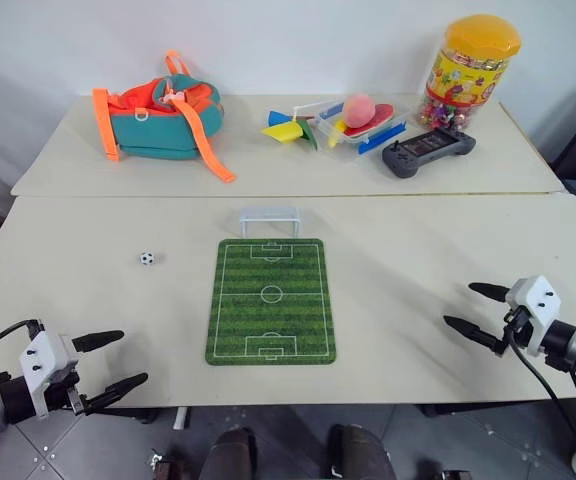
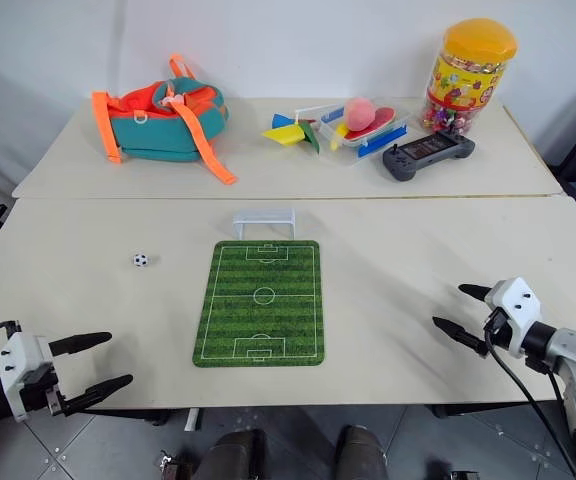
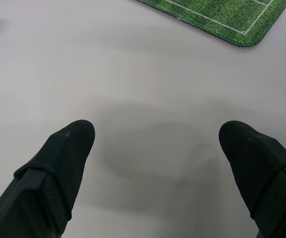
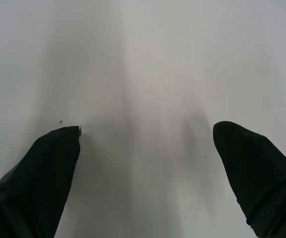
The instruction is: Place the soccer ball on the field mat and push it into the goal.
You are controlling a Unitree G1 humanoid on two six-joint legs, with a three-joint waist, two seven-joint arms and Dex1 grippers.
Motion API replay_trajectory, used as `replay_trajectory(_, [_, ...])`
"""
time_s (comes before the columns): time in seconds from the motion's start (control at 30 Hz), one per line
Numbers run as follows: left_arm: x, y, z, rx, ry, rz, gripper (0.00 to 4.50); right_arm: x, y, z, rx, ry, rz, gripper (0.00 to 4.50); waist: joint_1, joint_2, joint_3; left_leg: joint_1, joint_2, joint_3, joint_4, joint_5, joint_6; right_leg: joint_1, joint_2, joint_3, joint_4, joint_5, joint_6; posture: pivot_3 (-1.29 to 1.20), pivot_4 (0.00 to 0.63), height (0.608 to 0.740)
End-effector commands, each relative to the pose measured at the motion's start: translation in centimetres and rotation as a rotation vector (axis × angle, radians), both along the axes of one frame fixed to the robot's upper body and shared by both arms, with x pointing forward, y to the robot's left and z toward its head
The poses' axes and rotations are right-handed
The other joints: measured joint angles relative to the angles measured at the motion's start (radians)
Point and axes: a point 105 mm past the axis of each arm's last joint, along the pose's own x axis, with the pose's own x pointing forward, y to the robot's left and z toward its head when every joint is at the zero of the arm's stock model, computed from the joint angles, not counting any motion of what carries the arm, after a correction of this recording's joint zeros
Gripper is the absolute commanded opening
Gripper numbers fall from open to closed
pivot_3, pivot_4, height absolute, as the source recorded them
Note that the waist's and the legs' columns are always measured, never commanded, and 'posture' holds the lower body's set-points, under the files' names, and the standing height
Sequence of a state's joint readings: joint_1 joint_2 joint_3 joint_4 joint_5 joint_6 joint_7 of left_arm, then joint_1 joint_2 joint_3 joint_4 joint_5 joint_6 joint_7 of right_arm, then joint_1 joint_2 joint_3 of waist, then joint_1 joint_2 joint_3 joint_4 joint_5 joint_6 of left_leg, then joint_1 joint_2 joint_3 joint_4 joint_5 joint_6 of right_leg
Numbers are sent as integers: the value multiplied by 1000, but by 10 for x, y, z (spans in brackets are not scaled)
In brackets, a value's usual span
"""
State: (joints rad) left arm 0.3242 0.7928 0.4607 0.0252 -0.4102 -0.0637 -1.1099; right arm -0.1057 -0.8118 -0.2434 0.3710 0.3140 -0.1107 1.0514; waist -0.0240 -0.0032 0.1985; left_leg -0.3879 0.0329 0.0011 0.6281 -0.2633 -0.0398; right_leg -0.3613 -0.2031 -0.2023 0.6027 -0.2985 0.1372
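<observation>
The tiny black-and-white soccer ball rests on the table, left of the field mat, a green striped mat with white pitch lines. At the mat's far end stands the small pale goal. My left gripper hovers open at the table's front left corner, well short of the ball, nothing between its fingers. Over the front right of the table my right gripper is open and empty too, far from the mat.
On the rear table lie an orange-teal backpack, a clear tray with a pink ball and coloured pieces, a dark game controller and a yellow-lidded candy jar. A seam joins the two tables.
</observation>
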Motion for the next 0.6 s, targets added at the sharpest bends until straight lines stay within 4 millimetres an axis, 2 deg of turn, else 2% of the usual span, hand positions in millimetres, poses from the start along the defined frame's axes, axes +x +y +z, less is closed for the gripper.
replay_trajectory(0.03, [0,3,1,-21,3,21,4493,-1,-4,-6,2,12,-28,4500,0,0,0,0,0,0,0,0,0,0,0,0,0,0,0,0,150,740])
replay_trajectory(0.33, [3,7,9,-2,-24,70,4493,-5,-6,-6,14,11,-35,4500,0,0,0,2,1,6,0,-1,0,-3,1,7,1,0,0,0,150,740])
replay_trajectory(0.6, [12,4,23,-6,-84,90,4493,-5,9,19,89,-86,55,4500,1,-1,0,1,1,16,0,0,-1,-12,1,17,7,0,0,0,150,740])
